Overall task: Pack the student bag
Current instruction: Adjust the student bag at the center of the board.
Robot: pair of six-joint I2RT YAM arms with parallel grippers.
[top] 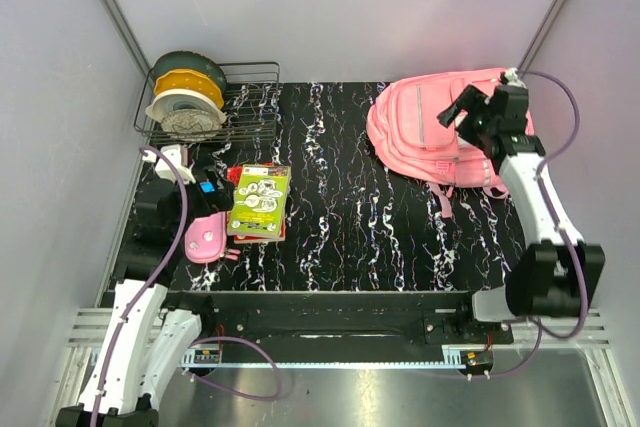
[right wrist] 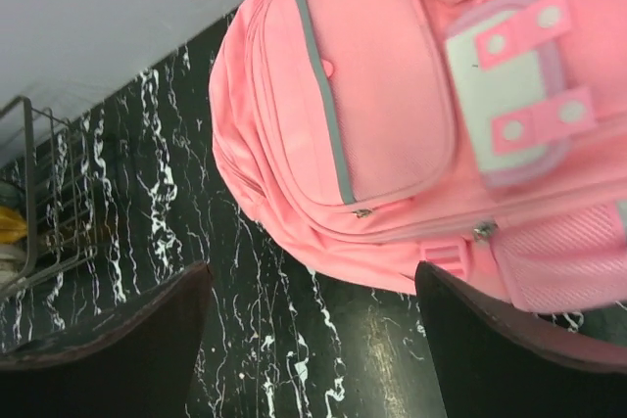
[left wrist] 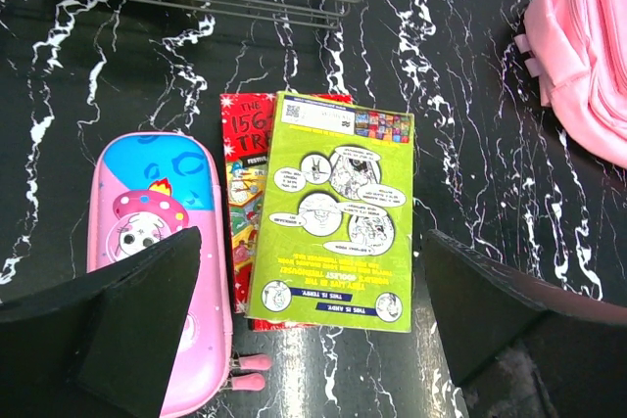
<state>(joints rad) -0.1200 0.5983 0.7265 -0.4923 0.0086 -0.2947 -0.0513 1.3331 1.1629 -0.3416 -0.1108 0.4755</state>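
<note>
The student bag lies flat at 2 o'clock on the black marbled surface, front pockets up. The right gripper hovers above it, spread wide and holding nothing. The left gripper, equally wide and empty, hangs over a green book and a pink pencil case at 9 o'clock.

The pink student bag lies flat, front pockets up, at the table's far right.
</note>
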